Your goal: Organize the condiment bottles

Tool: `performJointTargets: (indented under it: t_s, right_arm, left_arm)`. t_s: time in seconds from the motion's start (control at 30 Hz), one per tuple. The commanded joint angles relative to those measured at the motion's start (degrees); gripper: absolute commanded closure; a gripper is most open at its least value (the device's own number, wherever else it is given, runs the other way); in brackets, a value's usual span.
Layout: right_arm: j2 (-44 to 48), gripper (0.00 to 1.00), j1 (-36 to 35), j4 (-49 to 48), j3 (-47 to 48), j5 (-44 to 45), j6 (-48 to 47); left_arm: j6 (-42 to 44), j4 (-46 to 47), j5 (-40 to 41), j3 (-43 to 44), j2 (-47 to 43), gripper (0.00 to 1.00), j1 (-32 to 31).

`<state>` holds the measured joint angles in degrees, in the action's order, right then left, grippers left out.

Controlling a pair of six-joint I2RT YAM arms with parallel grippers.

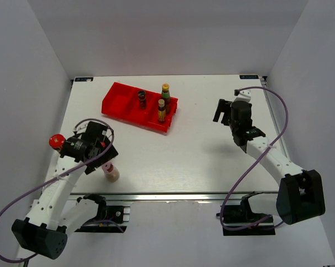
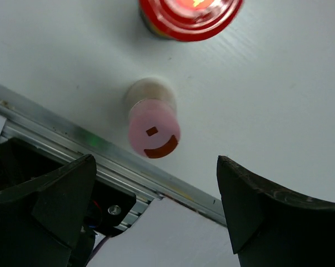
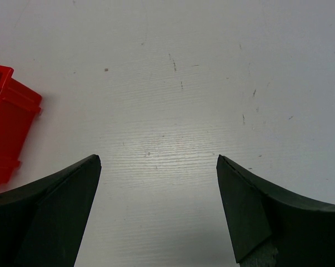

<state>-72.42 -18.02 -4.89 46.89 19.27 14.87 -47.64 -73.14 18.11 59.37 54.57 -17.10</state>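
A pink-capped pale bottle stands near the table's front edge on the left. In the left wrist view the pink-capped bottle stands ahead of the fingers. My left gripper hovers above it, open and empty. A red-lidded brown jar stands at the left edge. The red tray holds a dark-capped bottle, a green bottle and a yellow-capped dark bottle. My right gripper is open and empty over bare table at the right. The second red-lidded jar is hidden.
The aluminium rail of the table's front edge runs just in front of the pink-capped bottle. A corner of the red tray shows at the left of the right wrist view. White walls enclose the table on three sides.
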Motion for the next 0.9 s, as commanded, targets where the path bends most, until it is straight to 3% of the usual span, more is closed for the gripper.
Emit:
performJointTargets:
  t_s: [0.0,0.5,0.57,0.6,0.67,0.7,0.87]
  right_arm:
    - [0.9,0.11,0.2,-2.4,0.0,1.5,0.9]
    - [0.8,0.11,0.2,-2.1,0.0,2.7,0.5]
    - [1.0,0.11,0.2,-2.0,-0.1,3.0,0.5]
    - [1.0,0.11,0.2,-2.0,-0.1,3.0,0.5]
    - [1.0,0.11,0.2,-2.0,-0.2,2.8,0.5]
    - [1.0,0.11,0.2,-2.0,-0.2,2.9,0.5]
    - [1.0,0.11,0.2,-1.8,-0.1,3.2,0.4]
  left_arm:
    - [-5.5,-1.4,-1.2,-5.1,-0.6,0.02,-0.1]
    - [-3.8,11.8,-3.1,-12.9,5.4,0.03,-0.2]
    - [-3.8,11.4,-2.4,-13.0,6.1,0.10,-0.1]
    - [-3.7,11.5,-2.3,-13.0,6.1,0.21,-0.1]
    - [-3.6,11.6,-2.1,-12.7,5.7,0.31,-0.2]
    - [-3.3,12.0,-2.2,-12.6,5.6,0.40,-0.2]
    - [-2.6,11.4,-3.2,-11.4,5.0,0.63,-0.1]
